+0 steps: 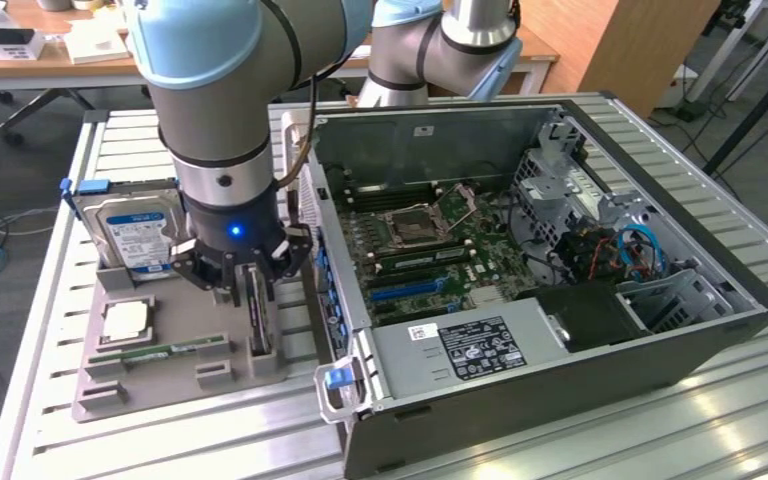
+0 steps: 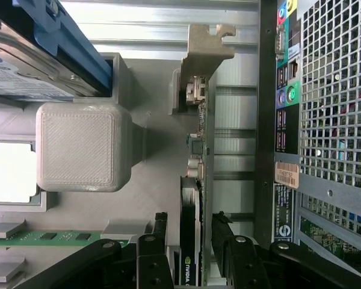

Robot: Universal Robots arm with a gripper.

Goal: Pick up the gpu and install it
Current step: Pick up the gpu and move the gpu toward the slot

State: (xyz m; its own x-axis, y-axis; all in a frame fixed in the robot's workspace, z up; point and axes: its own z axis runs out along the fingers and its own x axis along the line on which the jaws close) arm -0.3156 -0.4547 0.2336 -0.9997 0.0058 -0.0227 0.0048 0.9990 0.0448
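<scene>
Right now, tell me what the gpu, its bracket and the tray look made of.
gpu: green circuit board, likely fibreglass, with a glossy black plastic-looking face; bracket: bare sheet metal, matte silver, bent and notched at its end; tray: grey plastic, probably 3D-printed, judging by fine layer lines.

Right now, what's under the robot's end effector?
The gpu, standing on edge in the gray holder, straddled by the open end effector. Its lower edge is hidden in the holder.

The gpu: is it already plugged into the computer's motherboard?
No, the gpu stands on edge in the grey holder, outside the computer case.
</scene>
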